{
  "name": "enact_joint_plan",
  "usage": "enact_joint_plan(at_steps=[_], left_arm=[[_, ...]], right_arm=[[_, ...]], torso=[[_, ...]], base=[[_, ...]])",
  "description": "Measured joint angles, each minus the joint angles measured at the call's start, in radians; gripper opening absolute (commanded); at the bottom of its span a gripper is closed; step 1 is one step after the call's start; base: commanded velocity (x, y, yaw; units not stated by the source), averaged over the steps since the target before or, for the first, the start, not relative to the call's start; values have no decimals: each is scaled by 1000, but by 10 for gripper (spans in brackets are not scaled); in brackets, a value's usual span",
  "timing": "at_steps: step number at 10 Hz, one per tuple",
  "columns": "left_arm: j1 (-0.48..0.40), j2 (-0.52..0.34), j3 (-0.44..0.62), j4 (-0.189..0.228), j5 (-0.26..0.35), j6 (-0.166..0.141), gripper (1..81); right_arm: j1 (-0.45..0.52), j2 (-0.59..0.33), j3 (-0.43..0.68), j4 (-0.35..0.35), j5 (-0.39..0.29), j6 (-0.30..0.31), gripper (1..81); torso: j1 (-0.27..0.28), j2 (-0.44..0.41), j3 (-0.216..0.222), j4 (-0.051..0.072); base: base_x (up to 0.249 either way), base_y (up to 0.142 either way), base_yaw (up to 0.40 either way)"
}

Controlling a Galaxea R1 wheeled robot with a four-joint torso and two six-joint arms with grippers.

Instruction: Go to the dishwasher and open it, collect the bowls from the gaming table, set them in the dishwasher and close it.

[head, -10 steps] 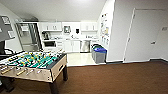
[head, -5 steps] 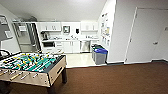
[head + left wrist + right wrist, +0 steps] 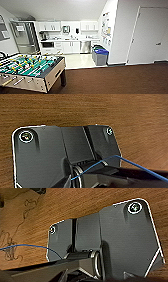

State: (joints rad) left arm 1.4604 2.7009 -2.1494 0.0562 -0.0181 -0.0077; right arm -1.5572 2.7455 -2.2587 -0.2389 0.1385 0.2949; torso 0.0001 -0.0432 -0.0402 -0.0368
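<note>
Dishwasher (image 3: 85, 46), one, stands beyond one foosball table (image 3: 30, 71); either tool's state: cannot tell.

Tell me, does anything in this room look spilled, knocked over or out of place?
Nothing stands out. The table-football table stands level on the brown carpet, the bins sit upright by the wall, and the dishwasher front is closed, in line with the white cabinets.

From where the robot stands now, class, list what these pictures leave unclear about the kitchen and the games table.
- Dishwasher: far off in the head view; its handle is too small to make out.
- Football table: its left end is cut off by the picture edge.
- Kitchen counter: the items on it are blurred.
</note>
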Motion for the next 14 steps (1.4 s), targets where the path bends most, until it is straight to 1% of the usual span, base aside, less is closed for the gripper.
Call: enact_joint_plan(at_steps=[9,14], left_arm=[[0,4,-1,0,-1,0,811],[0,4,-1,0,0,0,811]], right_arm=[[1,5,-1,0,0,0,811],[1,16,-28,-1,-1,0,811]], torso=[[0,0,0,0],[0,0,0,0]], base=[[236,0,0],[238,0,0]])
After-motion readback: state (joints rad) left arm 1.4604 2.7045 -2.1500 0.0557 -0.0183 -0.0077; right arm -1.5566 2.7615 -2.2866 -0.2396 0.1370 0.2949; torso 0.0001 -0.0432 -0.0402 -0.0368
